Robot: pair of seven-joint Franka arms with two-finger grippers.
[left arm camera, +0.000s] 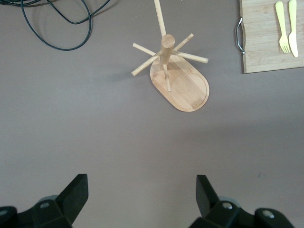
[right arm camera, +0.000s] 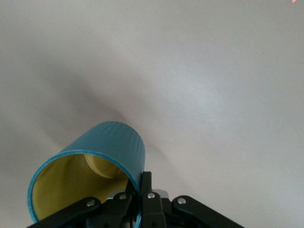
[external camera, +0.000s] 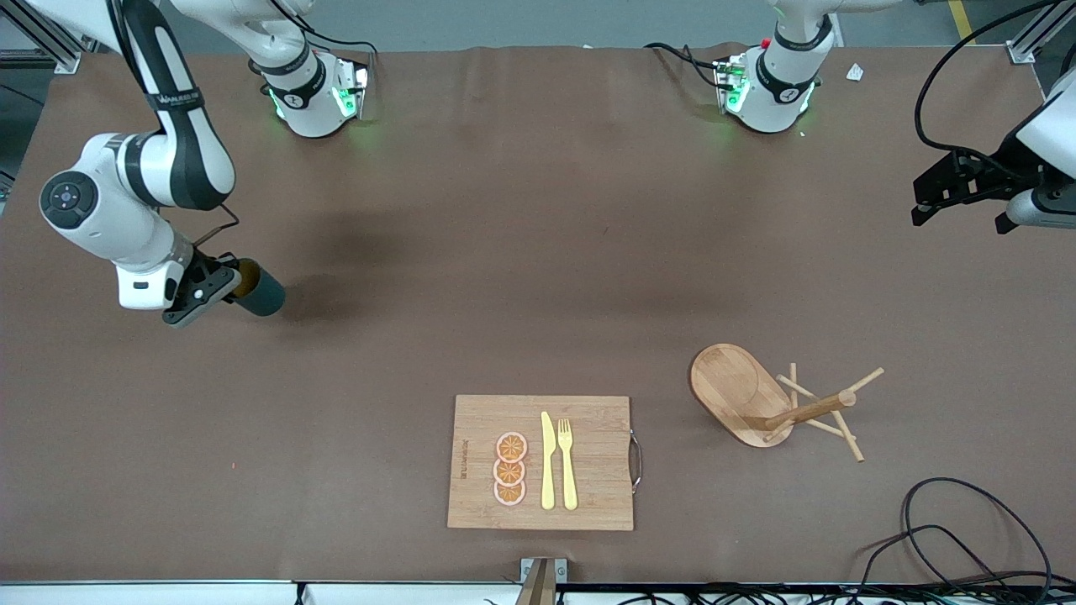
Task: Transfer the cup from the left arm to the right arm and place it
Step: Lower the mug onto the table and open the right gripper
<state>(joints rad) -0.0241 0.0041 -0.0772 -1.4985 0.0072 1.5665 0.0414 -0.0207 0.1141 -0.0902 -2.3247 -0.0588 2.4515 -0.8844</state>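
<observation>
Right gripper point(external camera: 220, 290) holds the cup point(external camera: 259, 290) by its rim, jaws clamped, upright over the bench point(external camera: 538, 210) at the right arm's end. Left gripper point(left arm camera: 142, 194) waits, jaws wide. Placing remains: lower, release.

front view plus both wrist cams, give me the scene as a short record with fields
cup: dark teal, yellow-brown inside, upright, held by its rim
right gripper: shut on the cup, over the table's right-arm end
left gripper: open, holds nothing, over the left-arm end, waiting
wooden board: near the front camera; three orange slices, yellow knife and yellow fork lie on it
wooden mug tree: beside the board toward the left-arm end, no cup on it
</observation>
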